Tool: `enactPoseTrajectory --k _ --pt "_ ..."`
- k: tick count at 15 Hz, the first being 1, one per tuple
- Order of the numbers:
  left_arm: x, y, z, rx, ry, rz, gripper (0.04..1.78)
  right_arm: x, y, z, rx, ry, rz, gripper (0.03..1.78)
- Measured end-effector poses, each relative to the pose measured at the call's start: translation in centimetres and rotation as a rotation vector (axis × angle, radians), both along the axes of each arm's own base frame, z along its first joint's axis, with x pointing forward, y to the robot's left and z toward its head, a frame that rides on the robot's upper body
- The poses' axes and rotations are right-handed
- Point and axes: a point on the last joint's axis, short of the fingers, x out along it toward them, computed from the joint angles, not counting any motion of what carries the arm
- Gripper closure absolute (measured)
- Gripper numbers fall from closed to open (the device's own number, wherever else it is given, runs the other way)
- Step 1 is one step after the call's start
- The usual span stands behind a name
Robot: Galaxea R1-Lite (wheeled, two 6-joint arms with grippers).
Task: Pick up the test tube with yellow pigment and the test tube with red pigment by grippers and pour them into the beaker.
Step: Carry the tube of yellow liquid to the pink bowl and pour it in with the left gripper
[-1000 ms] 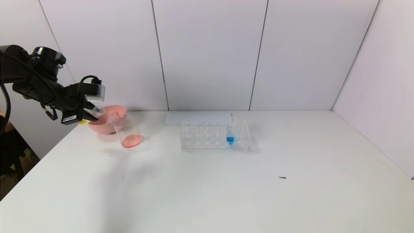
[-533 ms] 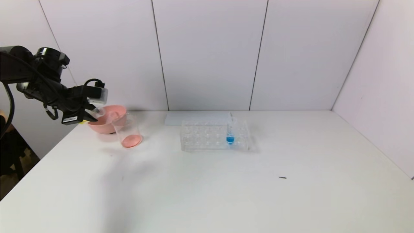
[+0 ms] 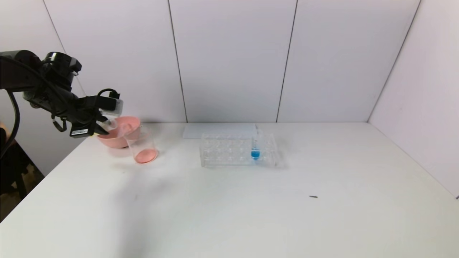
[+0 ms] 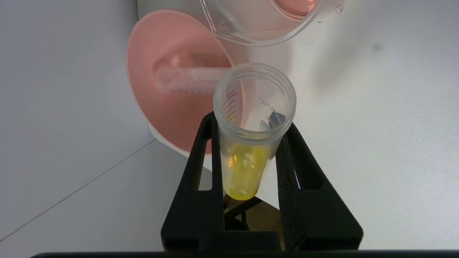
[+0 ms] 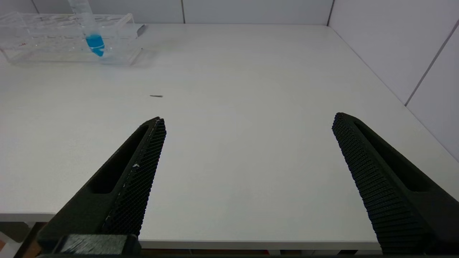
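Yellow-pigment test tube [image 4: 251,139] is clamped in the closed left gripper [image 4: 247,157] above the table's far left corner, over the pink bowl [image 3: 120,138] beside the beaker [image 3: 141,145]; an emptied tube [image 4: 190,79], possibly the red one, lies inside. Right gripper [image 5: 247,172] is held wide open, empty, near the front edge.

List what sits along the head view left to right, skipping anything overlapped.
left gripper, shut on the test tube with yellow pigment → beaker → clear tube rack → blue-liquid tube → small dark speck. The pink bowl overlaps gripper and beaker, so it is left out.
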Motion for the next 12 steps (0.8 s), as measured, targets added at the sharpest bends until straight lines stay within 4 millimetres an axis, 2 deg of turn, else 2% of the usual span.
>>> enactPoseTrajectory --k 12 --pt "0.5 -2.2 0.0 0.105 -0.003 0.013 1.38 0.0 0.0 0.0 0.000 -0.001 0.000 0.11"
